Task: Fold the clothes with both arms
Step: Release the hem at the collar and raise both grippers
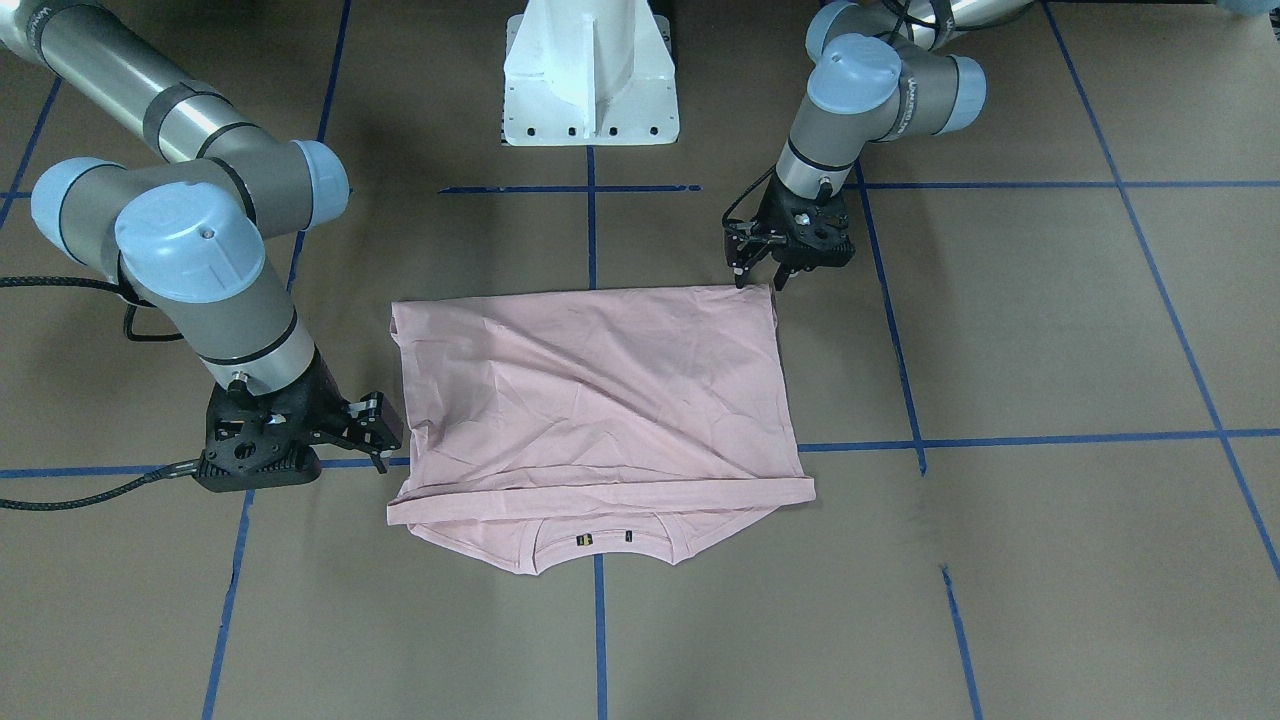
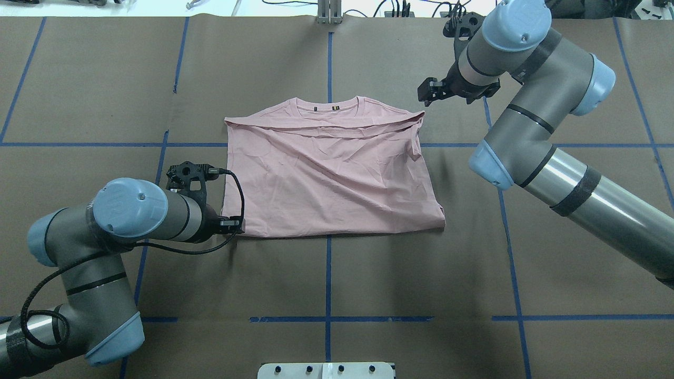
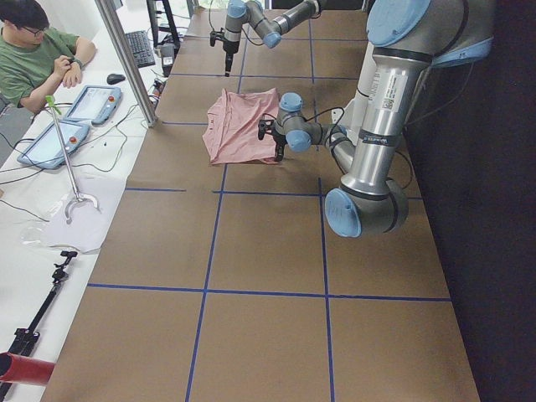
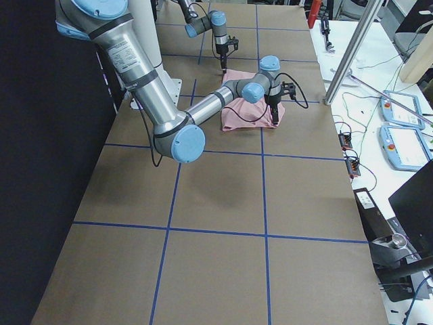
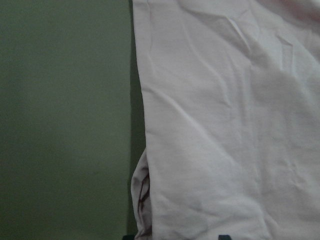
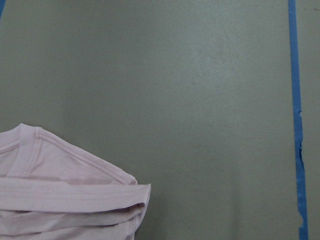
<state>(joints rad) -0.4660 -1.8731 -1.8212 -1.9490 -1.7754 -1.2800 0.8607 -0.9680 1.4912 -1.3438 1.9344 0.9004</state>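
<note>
The clothes are one pale pink T-shirt [image 1: 600,400] [image 2: 331,173], lying flat with its hem half folded up towards the collar [image 2: 327,108] on the far side. My left gripper [image 1: 758,278] [image 2: 231,225] stands open just over the shirt's near left corner. Its wrist view is filled by the shirt's edge [image 5: 225,125], with the fingertips apart at the bottom. My right gripper [image 1: 377,432] [image 2: 427,92] is open and empty, just off the far right corner by the folded shoulder [image 6: 60,200], not touching the cloth.
Brown paper with blue tape lines [image 2: 327,273] covers the table. The white pedestal [image 1: 590,80] stands at the robot's side. A person [image 3: 33,50] sits at a side bench with teach pendants [image 3: 92,100] and cables, beyond the far edge.
</note>
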